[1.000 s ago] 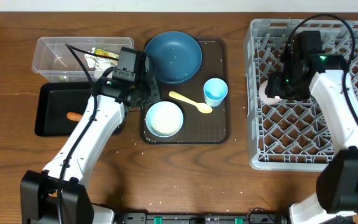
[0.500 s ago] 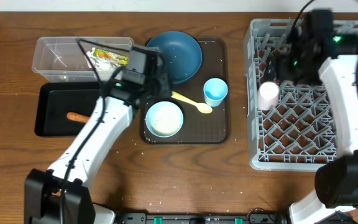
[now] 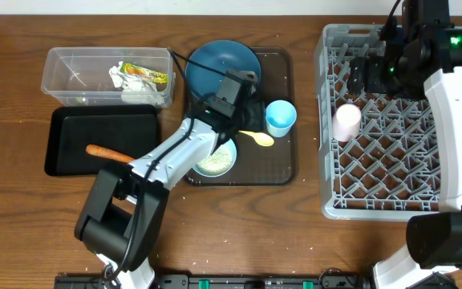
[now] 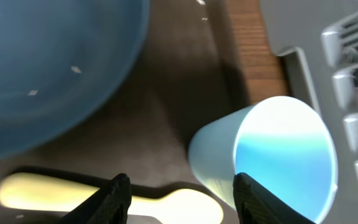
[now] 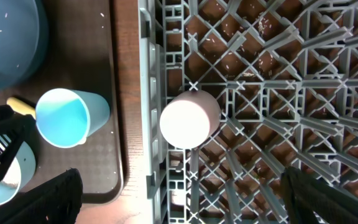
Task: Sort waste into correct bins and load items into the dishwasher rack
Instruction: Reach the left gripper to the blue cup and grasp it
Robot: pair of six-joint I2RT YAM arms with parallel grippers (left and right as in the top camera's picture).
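- Over the brown tray (image 3: 284,168), the left pincer (image 4: 182,199) hangs with its fingers apart and nothing between them. Seen from above, the light-blue cup (image 3: 280,117) is just beside it at three o'clock and the yellow spoon (image 3: 253,136) is near at six.
- A second ago this arm was over by the clear box (image 3: 74,74), on the nine o'clock side of the bench. It has since swung across to the tray.
- Left behind are the printed wrapper (image 3: 149,75) and the white tissue (image 3: 135,94) in that box, and the carrot piece (image 3: 105,152) in the black tray (image 3: 70,128).
- At the far side, the right pincer (image 5: 194,199) is spread wide and empty. A second ago it was down on the pink cup (image 3: 346,123); it has now lifted clear.
- That cup stands mouth down in the dishwasher rack (image 3: 391,181), close to its nine o'clock edge.
- My reading is that the larger waste is sorted and one dish is loaded, so the work turns to the dishes on the tray, most likely the light-blue cup first.
- Waiting on the tray are the dark-blue bowl (image 3: 215,64) at twelve o'clock and the small light-blue bowl (image 3: 215,163) at seven.
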